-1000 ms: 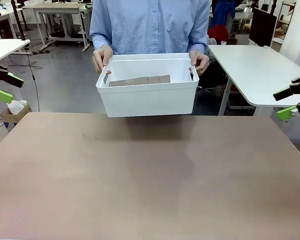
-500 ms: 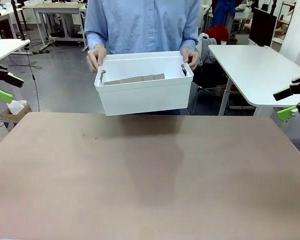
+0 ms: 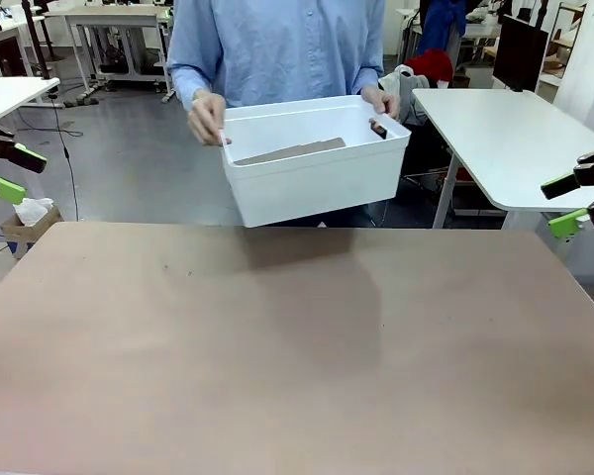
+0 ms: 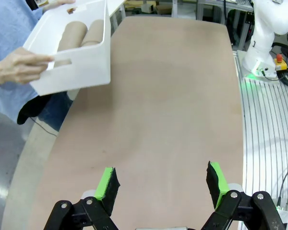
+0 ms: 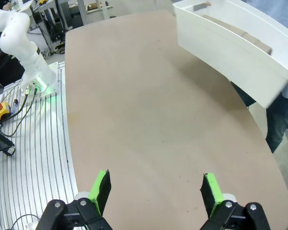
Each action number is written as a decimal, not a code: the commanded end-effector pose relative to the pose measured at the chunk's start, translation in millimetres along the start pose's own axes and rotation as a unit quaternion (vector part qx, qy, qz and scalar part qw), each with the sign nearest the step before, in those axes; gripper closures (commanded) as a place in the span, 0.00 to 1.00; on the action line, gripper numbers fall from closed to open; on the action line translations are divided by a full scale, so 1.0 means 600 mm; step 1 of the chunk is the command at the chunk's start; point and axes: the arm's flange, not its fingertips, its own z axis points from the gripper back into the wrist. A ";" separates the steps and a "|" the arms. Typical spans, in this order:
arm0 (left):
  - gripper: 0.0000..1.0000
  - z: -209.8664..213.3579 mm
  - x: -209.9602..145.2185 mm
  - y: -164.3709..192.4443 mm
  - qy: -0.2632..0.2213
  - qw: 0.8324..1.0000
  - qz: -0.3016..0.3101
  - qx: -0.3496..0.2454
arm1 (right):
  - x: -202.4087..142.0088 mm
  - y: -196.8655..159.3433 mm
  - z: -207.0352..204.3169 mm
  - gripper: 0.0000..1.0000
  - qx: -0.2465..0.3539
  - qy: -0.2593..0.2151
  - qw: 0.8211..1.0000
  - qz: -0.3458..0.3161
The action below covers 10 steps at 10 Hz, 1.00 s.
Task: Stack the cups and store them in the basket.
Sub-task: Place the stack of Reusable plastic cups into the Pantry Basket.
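A person at the far side holds the white basket (image 3: pixel 317 183) by both ends, lifted off the table and turned at an angle. The tan cups (image 3: pixel 292 152) lie on their sides inside it, nested into rows. In the left wrist view the basket (image 4: pixel 81 67) is at the top left with the cups (image 4: pixel 79 36) showing over its rim. My left gripper (image 3: pixel 15 172) hangs open at the far left, off the table, nothing between its pads (image 4: pixel 161 182). My right gripper (image 3: pixel 564 205) hangs open at the far right, also holding nothing (image 5: pixel 156 189), and its view has the basket (image 5: pixel 230 48) at the top right.
The brown table (image 3: pixel 297 346) lies bare between the arms. A white side table (image 3: pixel 505 129) stands at the back right. The person's hand (image 4: pixel 19 67) grips the basket's slot handle. The other arm's white base (image 4: pixel 269 38) stands beyond the table's edge.
The person has swung the basket to the right and turned it at an angle, still holding it up. Both grippers stay where they were, open.
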 end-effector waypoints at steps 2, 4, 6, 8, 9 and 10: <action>0.05 0.003 0.005 0.001 -0.004 1.000 0.003 -0.003 | 0.001 -0.001 -0.001 0.00 -0.004 0.001 1.000 0.000; 0.05 0.003 0.005 0.001 -0.004 1.000 0.003 -0.003 | 0.001 -0.001 -0.001 0.00 -0.004 0.001 1.000 0.000; 0.05 0.003 0.005 0.001 -0.004 1.000 0.003 -0.003 | 0.001 -0.001 -0.001 0.00 -0.004 0.001 1.000 0.000; 0.05 0.003 0.005 0.001 -0.004 1.000 0.003 -0.003 | 0.001 -0.001 -0.001 0.00 -0.004 0.001 1.000 0.000; 0.05 0.003 0.005 0.001 -0.004 1.000 0.003 -0.003 | 0.001 -0.001 -0.001 0.00 -0.004 0.001 1.000 0.000; 0.05 0.003 0.005 0.001 -0.004 1.000 0.003 -0.003 | 0.001 -0.001 -0.001 0.00 -0.004 0.001 1.000 0.000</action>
